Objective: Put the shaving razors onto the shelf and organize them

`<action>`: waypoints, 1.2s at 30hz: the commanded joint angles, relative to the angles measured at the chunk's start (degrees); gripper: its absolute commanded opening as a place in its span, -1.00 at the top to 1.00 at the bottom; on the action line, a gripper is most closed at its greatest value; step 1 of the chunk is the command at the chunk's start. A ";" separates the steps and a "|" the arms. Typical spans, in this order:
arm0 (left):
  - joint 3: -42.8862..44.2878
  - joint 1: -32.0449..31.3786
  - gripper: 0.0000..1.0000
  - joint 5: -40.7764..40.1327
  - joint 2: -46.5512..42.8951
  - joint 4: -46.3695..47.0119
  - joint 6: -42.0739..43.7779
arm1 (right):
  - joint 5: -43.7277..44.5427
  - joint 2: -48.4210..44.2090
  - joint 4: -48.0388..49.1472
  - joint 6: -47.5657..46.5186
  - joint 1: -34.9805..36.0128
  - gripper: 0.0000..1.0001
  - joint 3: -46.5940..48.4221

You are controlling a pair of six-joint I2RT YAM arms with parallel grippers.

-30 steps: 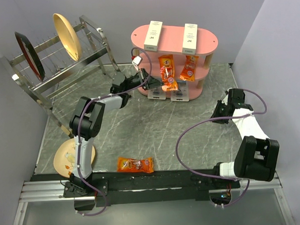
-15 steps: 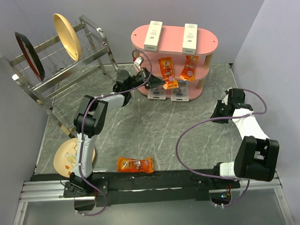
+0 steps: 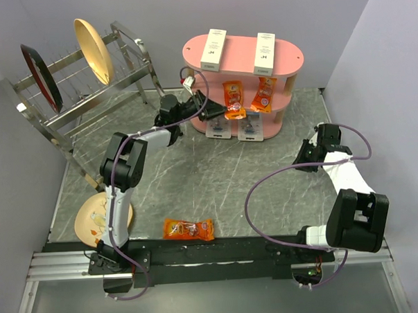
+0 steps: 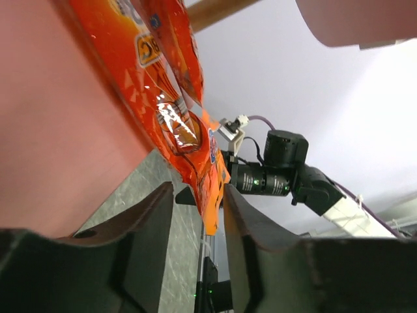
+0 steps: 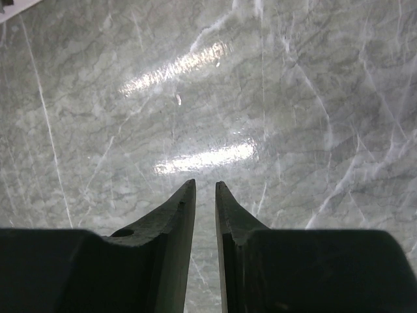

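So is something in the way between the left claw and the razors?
No. The left gripper has an orange razor packet between its fingers, at the shelf's middle board. Two carded packages sit just below, on the bottom board.

even bright light, glare on table (image 5: 195, 62)

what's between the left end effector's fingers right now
The lower corner of an orange foil razor packet on the pink three-tier shelf, seen in the left wrist view.
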 commanded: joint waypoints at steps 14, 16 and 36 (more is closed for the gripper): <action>-8.99 0.70 -0.07 0.94 -12.06 -3.84 7.34 | -0.79 -0.38 2.77 1.51 -0.37 0.47 -0.57; -8.47 0.09 -0.08 1.12 -12.06 -5.42 8.92 | -0.96 -0.20 2.86 1.60 -0.37 0.46 -0.57; -6.01 -3.61 0.13 -5.21 -5.90 -1.74 4.54 | -0.26 -1.26 2.51 1.34 -0.37 0.47 -1.71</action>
